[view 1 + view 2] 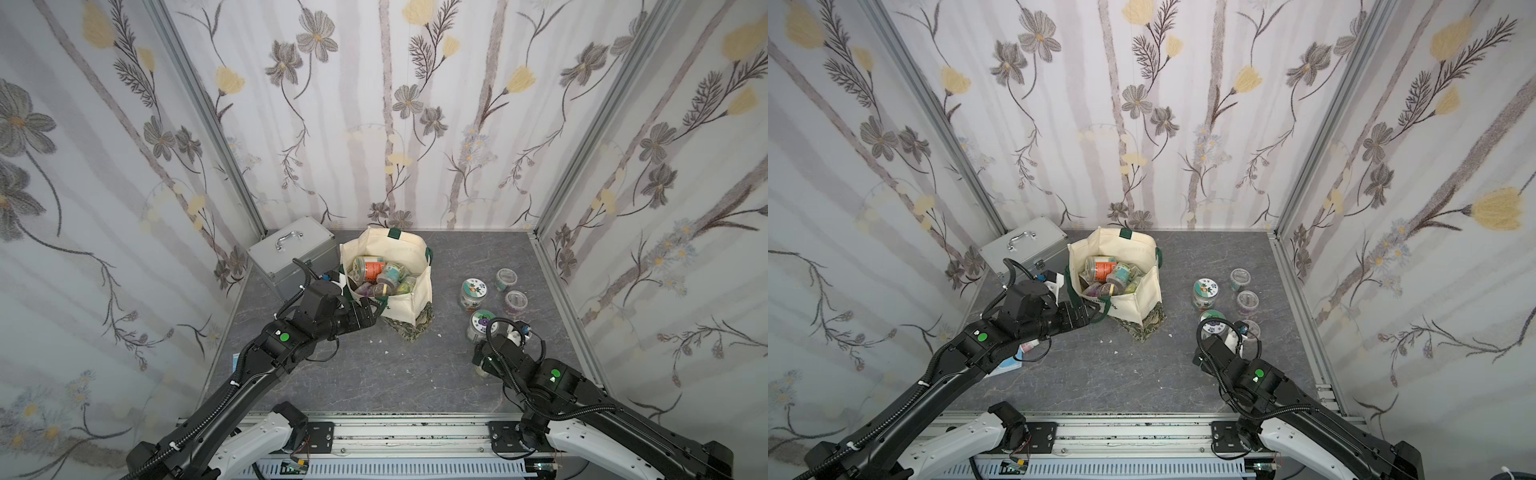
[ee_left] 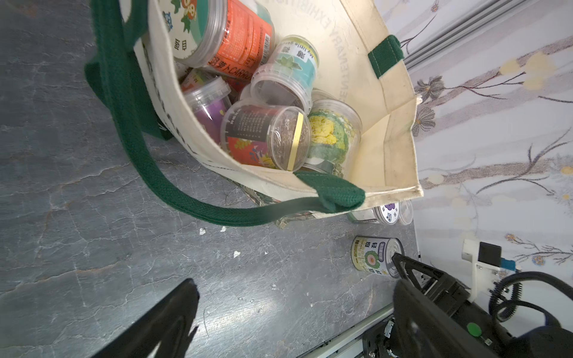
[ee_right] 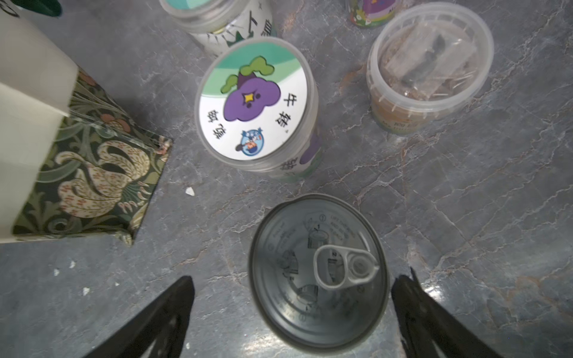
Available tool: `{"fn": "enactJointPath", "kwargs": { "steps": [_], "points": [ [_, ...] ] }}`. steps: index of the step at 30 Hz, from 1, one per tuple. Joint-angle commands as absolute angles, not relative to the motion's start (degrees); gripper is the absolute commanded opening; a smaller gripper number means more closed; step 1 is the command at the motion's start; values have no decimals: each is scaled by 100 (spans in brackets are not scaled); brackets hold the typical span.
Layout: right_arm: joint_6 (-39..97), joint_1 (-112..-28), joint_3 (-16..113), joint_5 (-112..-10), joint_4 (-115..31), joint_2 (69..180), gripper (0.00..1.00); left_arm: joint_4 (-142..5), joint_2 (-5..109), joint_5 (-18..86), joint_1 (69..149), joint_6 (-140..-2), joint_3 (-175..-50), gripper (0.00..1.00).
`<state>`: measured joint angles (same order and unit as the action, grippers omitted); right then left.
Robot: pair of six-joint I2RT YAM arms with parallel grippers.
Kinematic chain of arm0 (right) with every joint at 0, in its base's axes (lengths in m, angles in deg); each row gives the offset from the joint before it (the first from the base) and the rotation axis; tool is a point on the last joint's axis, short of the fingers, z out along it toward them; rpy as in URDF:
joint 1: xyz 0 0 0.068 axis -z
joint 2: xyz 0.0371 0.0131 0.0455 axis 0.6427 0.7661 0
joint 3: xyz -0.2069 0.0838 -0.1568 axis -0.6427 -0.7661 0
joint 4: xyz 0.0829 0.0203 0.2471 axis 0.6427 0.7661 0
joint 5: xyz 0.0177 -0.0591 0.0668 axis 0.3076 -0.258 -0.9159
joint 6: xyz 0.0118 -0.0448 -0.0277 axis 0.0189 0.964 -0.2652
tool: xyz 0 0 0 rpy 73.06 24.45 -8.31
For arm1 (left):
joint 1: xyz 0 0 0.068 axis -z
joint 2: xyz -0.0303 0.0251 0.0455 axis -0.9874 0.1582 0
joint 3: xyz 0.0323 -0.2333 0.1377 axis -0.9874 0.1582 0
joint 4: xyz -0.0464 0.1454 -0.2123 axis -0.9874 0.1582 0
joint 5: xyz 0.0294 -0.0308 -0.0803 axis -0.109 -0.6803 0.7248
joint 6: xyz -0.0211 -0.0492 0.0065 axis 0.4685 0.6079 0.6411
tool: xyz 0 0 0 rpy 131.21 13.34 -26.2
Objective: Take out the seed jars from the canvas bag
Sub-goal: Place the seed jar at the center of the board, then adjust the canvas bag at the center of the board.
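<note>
Well, the job is only partly done. In both top views the cream cloth bag [image 1: 411, 303] stands open toward the back of the grey, stone-patterned table [image 1: 374, 374] with a heap of jars [image 1: 380, 274] inside. About five more stand upright on the table to its right. The left end effector [image 1: 368, 316] hangs just beside the bag's near edge.

From the left wrist, its fingers are spread wide and empty. The bag's woven green handle [image 2: 130, 130] droops over soft canvas. The jars inside are clear ribbed plastic with bright paper labels, lying tumbled; I'd guess at least half a dozen are left to lift out.

From the right wrist, the right end effector [image 3: 293, 279] stands wide around an upright metal can [image 3: 319, 272] with a pull-ring lid, not pinching it.
</note>
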<state>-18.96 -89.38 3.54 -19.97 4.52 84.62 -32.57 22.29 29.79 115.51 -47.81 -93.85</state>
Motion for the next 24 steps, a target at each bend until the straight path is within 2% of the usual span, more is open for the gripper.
{"fn": "enactJointPath", "kwargs": {
  "steps": [1, 5, 9, 13, 17, 20, 24],
  "points": [
    [-1829, -8852, 593, -1794, 440, 8287, 100, -2994, 2239, 2679, 11433, -5097, -9617, 100],
    [-1491, -8697, 845, -1856, 122, 8075, 100, -2719, 2366, 2858, 10919, -5339, -9886, 100],
    [-926, -8394, 1040, -2417, -718, 8137, 100, -2576, 2656, 3227, 10245, -5506, -10199, 100],
    [-389, -8023, 1331, -3290, -1789, 8542, 100, -2790, 3026, 3780, 9687, -5531, -10310, 100],
    [-137, -8020, 1709, -4278, -2787, 9248, 100, -2931, 3603, 4005, 9326, -5652, -10667, 99],
    [10, -8251, 1934, -4930, -3322, 9889, 100, -2863, 4046, 4010, 9244, -5831, -11140, 97],
    [407, -9065, 2206, -4702, -3381, 10666, 100, -2289, 4745, 3048, 9230, -6333, -12061, 96]
  ]
}}
